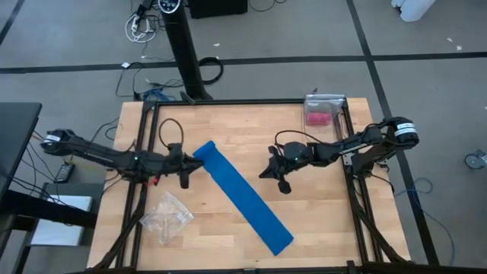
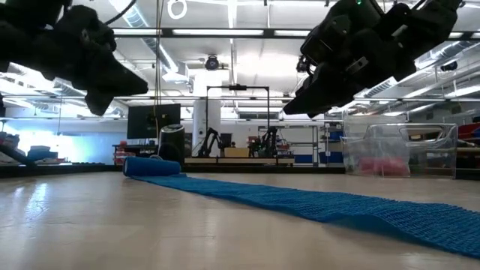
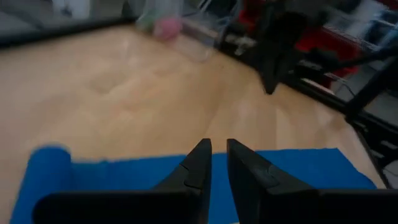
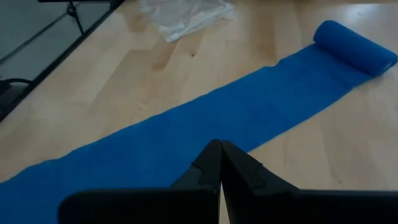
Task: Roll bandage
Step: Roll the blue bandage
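Note:
The bright blue bandage (image 1: 245,199) lies flat and unrolled in a slant across the wooden table, from far left to near right. Its far-left end is a small rolled-up cylinder (image 1: 204,149), which also shows in the low view (image 2: 150,166) and the right wrist view (image 4: 354,45). My left gripper (image 1: 185,178) hangs above the table just left of that rolled end, fingers a narrow gap apart (image 3: 219,149), and is empty. My right gripper (image 1: 281,181) hangs above the table just right of the strip's middle, shut (image 4: 221,146) and empty.
A crumpled clear plastic bag (image 1: 166,217) lies near the table's near left corner. A clear container with a pink roll (image 1: 319,114) stands at the far right corner. Black frame rails run along the table's left and right edges.

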Controlling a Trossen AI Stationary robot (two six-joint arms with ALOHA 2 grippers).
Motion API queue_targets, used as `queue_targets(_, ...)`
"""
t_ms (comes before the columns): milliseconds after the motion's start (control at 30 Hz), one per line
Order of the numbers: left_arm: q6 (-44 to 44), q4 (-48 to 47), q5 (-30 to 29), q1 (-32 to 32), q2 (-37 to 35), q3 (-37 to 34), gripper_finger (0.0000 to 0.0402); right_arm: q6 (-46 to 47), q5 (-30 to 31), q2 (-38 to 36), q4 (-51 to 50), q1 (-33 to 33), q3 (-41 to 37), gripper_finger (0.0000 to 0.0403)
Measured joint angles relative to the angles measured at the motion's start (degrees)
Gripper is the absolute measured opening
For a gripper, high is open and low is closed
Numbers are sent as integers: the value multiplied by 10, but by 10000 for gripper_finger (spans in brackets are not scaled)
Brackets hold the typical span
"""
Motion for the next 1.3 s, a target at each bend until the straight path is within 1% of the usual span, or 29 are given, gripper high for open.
queue_targets(100,-80,5,-31,-14,48,0,61,1,1,0,0,-5,0,9)
queue_targets(233,-196,4,-66,-27,116,0,76,-10,4,0,0,-11,0,11)
queue_targets(367,-254,9,-135,-38,170,0,100,-24,3,0,-1,-17,0,11)
queue_targets(433,-279,19,-157,-44,192,0,111,-28,4,0,-4,-20,0,11)
queue_targets(600,-324,35,-166,-67,223,1,123,-33,3,0,-6,-26,0,11)
queue_targets(767,-318,33,-165,-109,224,16,122,-37,3,0,-7,-29,0,11)
queue_targets(867,-295,34,-160,-139,224,37,122,-42,3,0,-9,-29,0,11)
queue_targets(967,-291,59,-105,-156,233,50,122,-47,3,0,-9,-28,0,11)
queue_targets(1033,-289,119,-41,-157,248,50,122,-54,3,0,-9,-28,0,11)
queue_targets(1100,-258,200,7,-150,273,50,122,-61,3,0,-9,-29,0,11)
queue_targets(1167,-211,250,8,-148,304,61,118,-62,3,0,-9,-30,0,11)
queue_targets(1233,-172,232,0,-152,323,92,106,-58,2,0,-9,-31,0,11)
queue_targets(1267,-153,193,1,-156,326,114,96,-57,2,0,-9,-31,0,11)
queue_targets(1300,-139,132,2,-161,327,141,84,-54,2,0,-9,-31,0,11)
